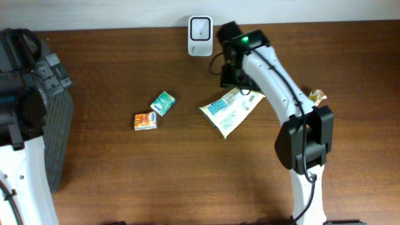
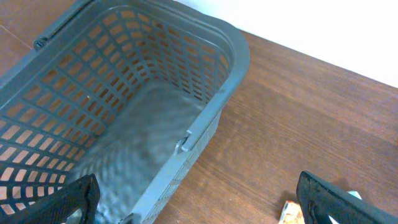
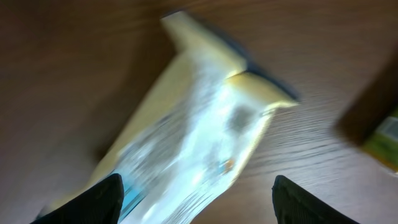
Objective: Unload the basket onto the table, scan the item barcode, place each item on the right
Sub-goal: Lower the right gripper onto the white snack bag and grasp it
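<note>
Nearest the overhead camera, the white left arm (image 1: 25,175) rises along the left edge of a dark wooden desk (image 1: 125,181). Beneath it sits a grey plastic basket (image 2: 236,56) with lattice walls. The left pincer (image 2: 205,208) hangs over the basket's near rim with its fingers spread as wide as they go and nothing between them. Further right, near the middle of the desk, an orange packet (image 1: 145,121) and a teal packet (image 1: 162,104) lie just beside each other. Against the far edge stands a small white scanner (image 1: 200,28). In front of it and to the right lies a yellow-and-white pouch (image 1: 230,107), flat and slanted. The right pincer (image 3: 199,205) is over the pouch's upper end, fingers well apart on either side of it. Blur hides whether either one touches it. Right of the arm lies a small yellow wrapper (image 1: 317,96).
</note>
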Action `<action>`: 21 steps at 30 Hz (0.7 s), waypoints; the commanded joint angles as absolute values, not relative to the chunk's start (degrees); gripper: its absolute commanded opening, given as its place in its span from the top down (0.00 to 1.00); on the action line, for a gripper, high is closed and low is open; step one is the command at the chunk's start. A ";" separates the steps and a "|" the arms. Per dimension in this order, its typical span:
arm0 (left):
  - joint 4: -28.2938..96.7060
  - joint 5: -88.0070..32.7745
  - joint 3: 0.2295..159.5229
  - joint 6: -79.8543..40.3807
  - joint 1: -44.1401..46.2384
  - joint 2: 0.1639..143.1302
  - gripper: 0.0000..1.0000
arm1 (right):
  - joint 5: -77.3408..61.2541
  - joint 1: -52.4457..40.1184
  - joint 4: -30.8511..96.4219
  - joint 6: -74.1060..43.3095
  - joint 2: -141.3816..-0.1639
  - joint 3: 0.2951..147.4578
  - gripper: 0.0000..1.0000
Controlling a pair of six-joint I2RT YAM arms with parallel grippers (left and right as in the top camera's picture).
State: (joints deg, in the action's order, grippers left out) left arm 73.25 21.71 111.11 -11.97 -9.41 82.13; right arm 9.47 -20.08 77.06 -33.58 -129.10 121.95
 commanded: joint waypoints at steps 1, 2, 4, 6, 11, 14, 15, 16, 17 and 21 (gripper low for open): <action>73.21 22.31 111.48 -11.88 -9.65 81.84 0.01 | 3.62 -15.07 76.55 -38.39 -132.97 121.73 0.01; 73.21 22.31 111.48 -11.88 -9.65 81.84 0.01 | -0.60 -14.35 76.23 -38.22 -134.08 120.95 0.01; 73.21 22.31 111.48 -11.88 -9.65 81.84 0.01 | -3.81 -14.17 75.77 -39.00 -135.52 117.80 0.01; 73.21 22.31 111.48 -11.88 -9.65 81.84 0.01 | -7.31 -14.83 72.40 -39.70 -135.66 112.99 0.01; 73.21 22.31 111.48 -11.88 -9.65 81.84 0.01 | -8.71 -17.08 61.98 -25.69 -135.70 107.98 0.01; 73.21 22.31 111.48 -11.88 -9.65 81.84 0.01 | -9.50 -19.11 60.64 10.24 -135.70 108.01 0.01; 73.21 22.31 111.48 -11.88 -9.65 81.84 0.01 | -9.45 -19.81 60.31 17.06 -135.70 108.01 0.01; 73.21 22.31 111.48 -11.90 -9.65 81.84 0.01 | -9.21 -20.73 59.07 24.18 -135.70 108.01 0.01; 73.23 22.31 111.48 -11.88 -9.65 81.84 0.01 | -6.61 -21.87 57.08 28.95 -135.70 108.01 0.01; 73.23 22.31 111.48 -11.88 -9.65 81.84 0.01 | 9.13 -25.87 55.18 34.11 -135.46 112.55 0.00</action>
State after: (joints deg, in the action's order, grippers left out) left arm 73.28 21.71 111.11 -11.97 -9.41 82.13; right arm 0.21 -24.12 54.30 29.23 -134.85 109.14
